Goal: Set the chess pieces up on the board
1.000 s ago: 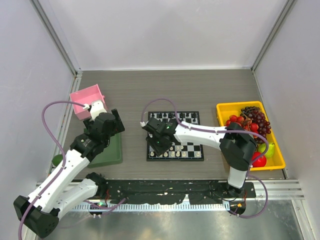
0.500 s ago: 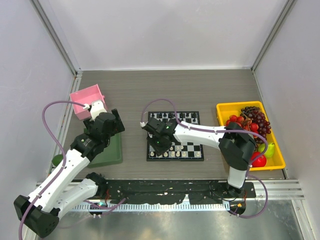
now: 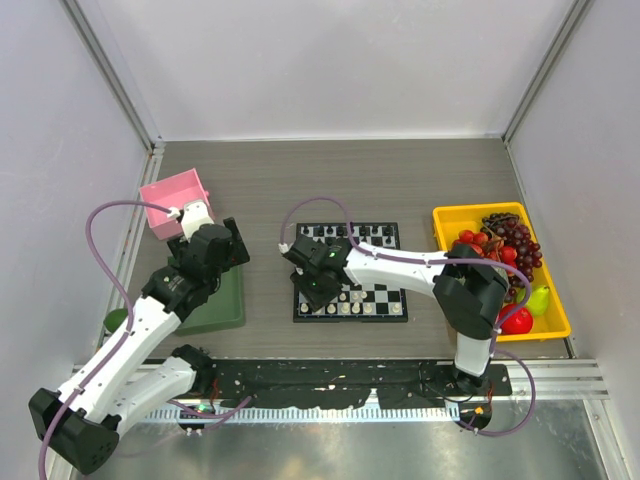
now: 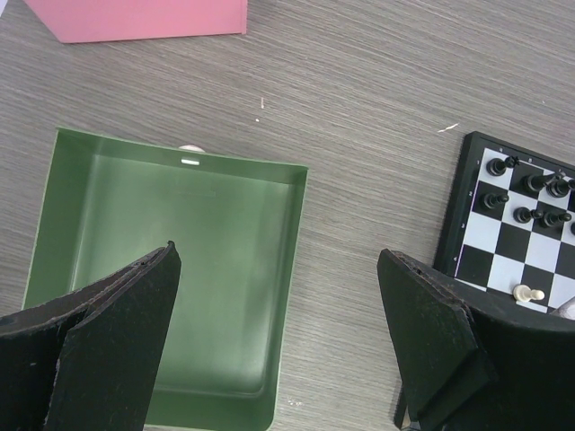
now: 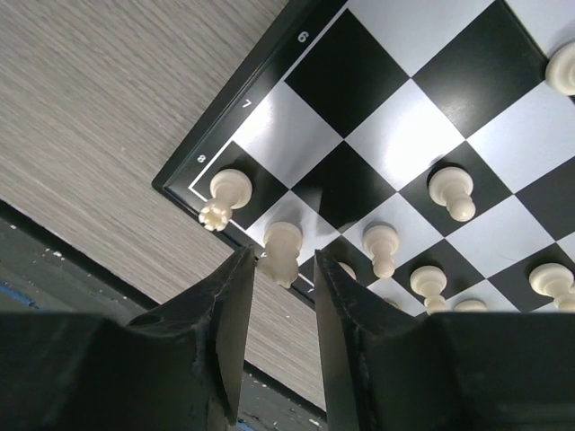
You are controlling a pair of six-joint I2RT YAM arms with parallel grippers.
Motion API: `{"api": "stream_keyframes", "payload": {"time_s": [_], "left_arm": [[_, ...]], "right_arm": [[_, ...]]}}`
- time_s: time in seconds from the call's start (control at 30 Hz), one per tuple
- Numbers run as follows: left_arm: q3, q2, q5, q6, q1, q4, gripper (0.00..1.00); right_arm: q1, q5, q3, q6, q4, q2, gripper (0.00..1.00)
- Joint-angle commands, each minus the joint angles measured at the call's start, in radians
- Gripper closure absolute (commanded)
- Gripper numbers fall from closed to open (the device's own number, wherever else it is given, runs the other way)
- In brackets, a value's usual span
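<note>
Board (image 5: pixel 377 135) edge: piece (image 5: pixel 281 254) at right hand's (image 5: pixel 284 262) tips.

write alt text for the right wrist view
The right tool brackets a cream-white chess piece between its two black fingers near a corner of the board. Other cream-white pieces stand on nearby squares.
</note>
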Motion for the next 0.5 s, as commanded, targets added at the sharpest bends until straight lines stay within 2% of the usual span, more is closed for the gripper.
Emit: {"api": "stream_keyframes", "payload": {"time_s": [0.0, 0.17, 0.47], "left_arm": [[0.009, 0.001, -0.01, -0.006, 0.006, 0.032, 0.0], [0.009, 0.007, -0.009, -0.003, 0.007, 0.036, 0.0], [0.013, -0.002, -0.012, 0.0, 0.009, 0.031, 0.0]], "right_arm": [[0.004, 0.058, 0.021, 0.006, 0.014, 0.0, 0.59], [0.004, 0.043, 0.037, -0.003, 0.02, -0.027, 0.53], [-0.016, 0.107, 0.085, -0.019, -0.023, -0.137, 0.52]]}}
